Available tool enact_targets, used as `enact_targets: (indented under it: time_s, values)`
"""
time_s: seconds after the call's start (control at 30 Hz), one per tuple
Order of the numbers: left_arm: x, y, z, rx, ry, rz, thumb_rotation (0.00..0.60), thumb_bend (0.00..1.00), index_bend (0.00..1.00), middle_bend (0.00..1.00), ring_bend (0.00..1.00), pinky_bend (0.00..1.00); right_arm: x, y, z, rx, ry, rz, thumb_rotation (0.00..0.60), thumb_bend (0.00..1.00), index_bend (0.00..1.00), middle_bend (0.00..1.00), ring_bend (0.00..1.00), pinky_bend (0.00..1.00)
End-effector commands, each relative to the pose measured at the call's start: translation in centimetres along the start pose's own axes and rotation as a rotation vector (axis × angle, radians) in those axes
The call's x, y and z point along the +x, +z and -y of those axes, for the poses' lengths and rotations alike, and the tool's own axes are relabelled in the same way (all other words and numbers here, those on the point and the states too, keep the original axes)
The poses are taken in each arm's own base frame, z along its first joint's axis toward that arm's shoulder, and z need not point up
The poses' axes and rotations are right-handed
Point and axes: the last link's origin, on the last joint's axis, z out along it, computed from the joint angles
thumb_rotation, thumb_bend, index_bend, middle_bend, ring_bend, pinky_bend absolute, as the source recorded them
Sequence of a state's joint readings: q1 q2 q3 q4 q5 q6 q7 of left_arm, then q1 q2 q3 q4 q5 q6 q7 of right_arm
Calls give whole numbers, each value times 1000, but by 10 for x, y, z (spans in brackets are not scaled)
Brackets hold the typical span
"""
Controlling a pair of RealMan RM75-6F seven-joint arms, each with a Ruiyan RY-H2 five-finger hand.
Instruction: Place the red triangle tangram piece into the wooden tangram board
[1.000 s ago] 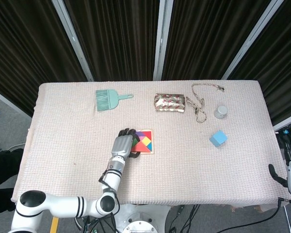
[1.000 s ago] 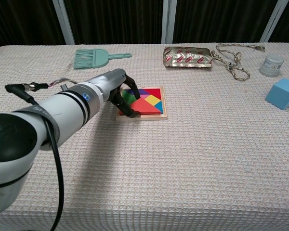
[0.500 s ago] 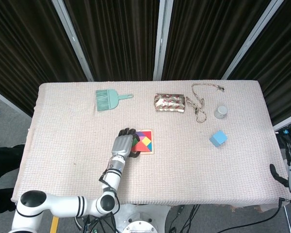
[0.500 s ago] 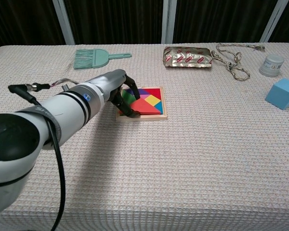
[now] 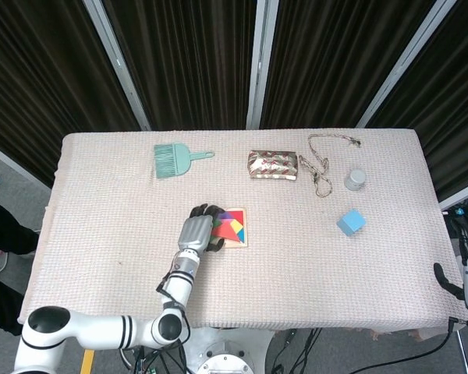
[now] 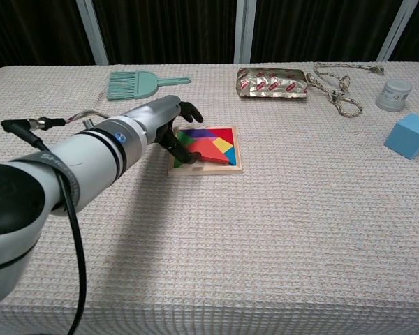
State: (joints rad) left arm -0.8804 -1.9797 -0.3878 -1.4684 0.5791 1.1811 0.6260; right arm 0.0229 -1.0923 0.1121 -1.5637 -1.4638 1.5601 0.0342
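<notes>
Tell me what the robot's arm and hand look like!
The left arm is fat, round and shiny white-silver, with a black ring and a small blue dot near the wrist. A black cable loops off it. The left hand is silver on the back with black fingers.

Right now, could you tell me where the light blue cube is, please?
In both views the light blue cube sits on the table's right side, just in front of the small grey jar, far from the wooden tangram board.

silver arm, black-fingered robot hand [image 6: 173, 130] (black cable alongside), white shoulder.
</notes>
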Motion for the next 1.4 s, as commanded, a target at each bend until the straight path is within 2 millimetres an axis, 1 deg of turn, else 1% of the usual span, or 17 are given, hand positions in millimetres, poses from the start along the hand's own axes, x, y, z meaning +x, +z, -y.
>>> enact_targets:
  time_s: [0.03, 0.17, 0.27, 0.37, 0.53, 0.7, 0.8, 1.4]
  values:
    - [3, -1, 1, 1, -1, -6, 600, 324, 175, 120, 0, 2, 0, 0, 0, 1, 0, -1, 600, 249, 0, 0, 0, 0]
    - [11, 0, 4, 5, -4, -25, 600, 323, 181, 120, 0, 2, 1, 0, 0, 0, 0, -5, 600, 250, 0, 0, 0, 0]
    - [23, 3, 7, 11, -7, -54, 600, 328, 225, 120, 0, 2, 1, 0, 0, -2, 0, -4, 600, 250, 0, 0, 0, 0]
    - [33, 6, 12, 20, -1, -83, 600, 335, 248, 120, 0, 2, 0, 0, 0, -4, 0, 1, 600, 250, 0, 0, 0, 0]
    - [38, 7, 20, 30, -30, -46, 600, 354, 363, 114, 0, 4, -1, 0, -1, -6, -2, 4, 600, 252, 0, 0, 0, 0]
    - [36, 1, 28, 24, -19, 16, 600, 423, 381, 93, 0, 2, -2, 1, -1, -6, -2, 7, 600, 252, 0, 0, 0, 0]
    - [33, 2, 29, 24, -12, 37, 600, 446, 383, 84, 0, 0, -2, 1, -1, -6, -2, 8, 600, 252, 0, 0, 0, 0]
    - [18, 3, 26, -5, 1, 116, 600, 446, 362, 38, 0, 0, -2, 1, -4, -13, 2, 6, 600, 253, 0, 0, 0, 0]
